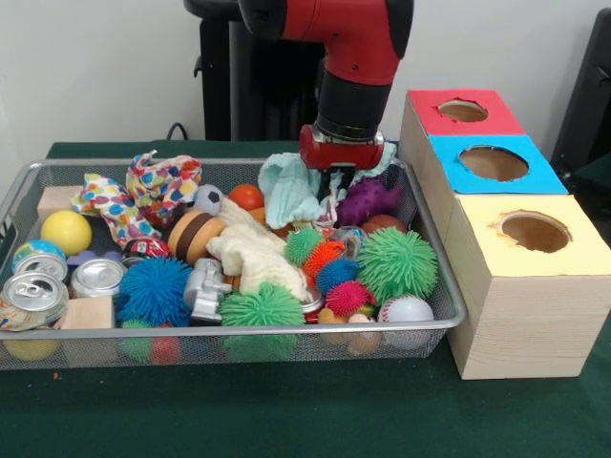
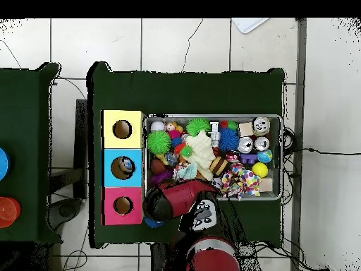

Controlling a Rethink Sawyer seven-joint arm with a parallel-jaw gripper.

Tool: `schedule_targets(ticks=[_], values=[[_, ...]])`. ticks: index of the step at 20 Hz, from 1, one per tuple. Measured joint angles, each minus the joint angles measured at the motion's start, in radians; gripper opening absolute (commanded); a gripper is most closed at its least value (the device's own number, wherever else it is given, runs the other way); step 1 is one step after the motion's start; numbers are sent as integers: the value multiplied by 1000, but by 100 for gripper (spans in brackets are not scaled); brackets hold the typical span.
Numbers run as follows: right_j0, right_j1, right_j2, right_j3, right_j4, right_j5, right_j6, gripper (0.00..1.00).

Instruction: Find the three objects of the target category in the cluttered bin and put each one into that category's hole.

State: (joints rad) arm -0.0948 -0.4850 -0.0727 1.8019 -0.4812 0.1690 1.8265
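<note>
Tool (image 1: 336, 174) sits low over the bin's (image 1: 449, 286) far side, at about one o'clock from the bin's centre in the front view, buried among a pale green cloth (image 1: 291, 191) and a purple toy (image 1: 370, 200), and I cannot tell how its tips stand. I see a clear bottle among the spiky balls (image 1: 398, 262) and cans (image 1: 96, 278). The red-topped hole (image 1: 463, 111) lies at two o'clock on the green counter (image 1: 286, 410), just beside the bin.
</note>
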Motion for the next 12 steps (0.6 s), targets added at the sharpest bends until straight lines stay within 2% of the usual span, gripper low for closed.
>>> schedule_targets(ticks=[8, 9, 11, 12], values=[[-25, 9, -14, -22, 0, 0, 0, 0], [-58, -8, 3, -16, 0, 0, 0, 0], [-71, -15, 11, -12, 0, 0, 0, 0], [-109, -38, 32, 0, -4, 3, 0, 0]])
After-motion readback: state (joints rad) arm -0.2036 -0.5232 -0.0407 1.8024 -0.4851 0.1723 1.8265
